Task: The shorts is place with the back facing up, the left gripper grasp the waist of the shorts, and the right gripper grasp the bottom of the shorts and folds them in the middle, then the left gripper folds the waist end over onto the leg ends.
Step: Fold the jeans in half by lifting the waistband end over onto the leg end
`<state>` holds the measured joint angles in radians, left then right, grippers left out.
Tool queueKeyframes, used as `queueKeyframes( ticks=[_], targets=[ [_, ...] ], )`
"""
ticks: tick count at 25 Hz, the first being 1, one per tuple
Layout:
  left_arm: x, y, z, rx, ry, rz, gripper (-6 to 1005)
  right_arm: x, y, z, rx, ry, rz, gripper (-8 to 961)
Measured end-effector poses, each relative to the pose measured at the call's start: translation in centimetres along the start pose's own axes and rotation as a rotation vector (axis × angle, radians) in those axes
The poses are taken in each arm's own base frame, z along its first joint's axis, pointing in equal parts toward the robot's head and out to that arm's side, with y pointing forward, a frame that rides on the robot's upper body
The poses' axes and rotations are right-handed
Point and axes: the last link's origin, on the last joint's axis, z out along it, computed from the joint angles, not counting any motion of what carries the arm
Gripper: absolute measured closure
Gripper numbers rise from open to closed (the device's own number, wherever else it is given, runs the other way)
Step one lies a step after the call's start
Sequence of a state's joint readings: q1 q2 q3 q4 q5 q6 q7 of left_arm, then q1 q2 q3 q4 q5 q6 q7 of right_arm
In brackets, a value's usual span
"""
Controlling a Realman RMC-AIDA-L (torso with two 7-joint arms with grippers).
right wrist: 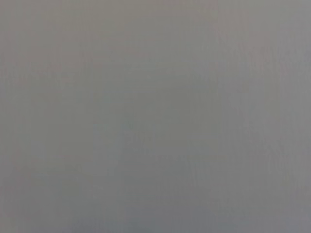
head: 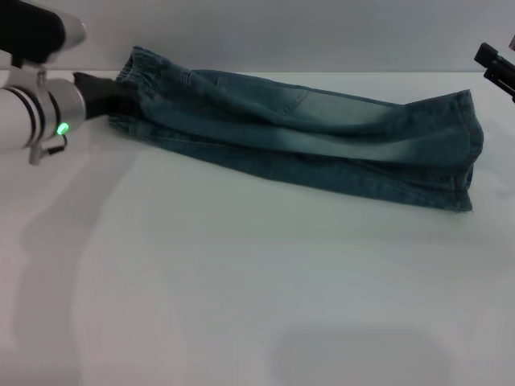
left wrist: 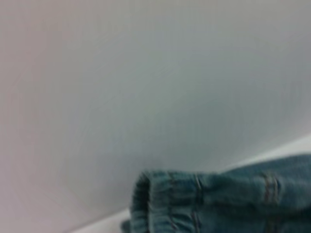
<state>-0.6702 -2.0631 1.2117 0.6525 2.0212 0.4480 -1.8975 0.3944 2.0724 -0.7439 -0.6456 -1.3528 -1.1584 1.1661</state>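
**Mia:** Lying long and thin on the white table (head: 241,305) are the faded blue denim shorts (head: 306,145). They look already folded down the middle, one half on top of the other. They reach from the far left across to the right.

**Ben:** Where is the puckered elastic denim waist (head: 133,76)?

**Mia:** At the left end. The black claw of the left gripper (head: 109,98), on its silver-white round arm with the green light, is pressed right up against it. It looks clenched on the waist cloth, and the waist looks bunched there.

**Ben:** And the straight stitched denim leg ends (head: 471,153)?

**Mia:** At the right end, flat on the table. I can't see any picture print from here.

**Ben:** What about the other arm?

**Mia:** The black pronged right gripper (head: 497,68) only peeks in at the right edge, above and just past the leg ends, not touching them. It seems to carry nothing, but I cannot tell if its prongs are apart or together. Its own camera shows only grey.

**Ben:** So what comes next, do you think?

**Mia:** I think the waist needs to go over onto the leg ends. To do it well, the left gripper should hold tight and lift the waist up enough that the cloth doesn't drag. Then it should carry it straight along the shorts, not sideways, so the edges line up. If it goes too fast, the bottom half might slide or the folded layers might fall open.
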Motion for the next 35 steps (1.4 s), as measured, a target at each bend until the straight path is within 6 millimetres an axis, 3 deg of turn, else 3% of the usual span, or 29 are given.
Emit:
queueKeyframes(
  ticks=[5,7,12,16,21,27,35],
  targets=[
    [0.5,-0.5,-0.3,0.014,0.020,-0.005,914,0.1,0.1,0.0,-0.005,0.004,0.002,302],
    [1.3,-2.2,-0.4,0.100,0.056,-0.035,909,0.3,0.2,0.0,-0.008,0.006,0.009,302],
    [1.8,-3.0,0.0,0.193,0.079,-0.029,895,0.6,0.4,0.0,-0.013,0.008,0.017,302],
    [2.0,-2.6,1.1,0.274,0.066,0.012,680,0.8,0.6,-0.1,-0.017,0.010,0.021,301],
    [1.8,-1.8,1.7,0.279,0.043,0.069,516,0.7,0.9,-0.4,-0.037,-0.012,0.037,301],
    [1.4,-1.4,1.8,0.290,0.033,0.112,516,0.7,1.2,-0.9,-0.054,-0.038,0.056,302],
    [-1.4,0.1,2.2,0.274,-0.043,0.257,517,0.7,1.6,-1.2,-0.078,-0.047,0.058,301]
  ],
)
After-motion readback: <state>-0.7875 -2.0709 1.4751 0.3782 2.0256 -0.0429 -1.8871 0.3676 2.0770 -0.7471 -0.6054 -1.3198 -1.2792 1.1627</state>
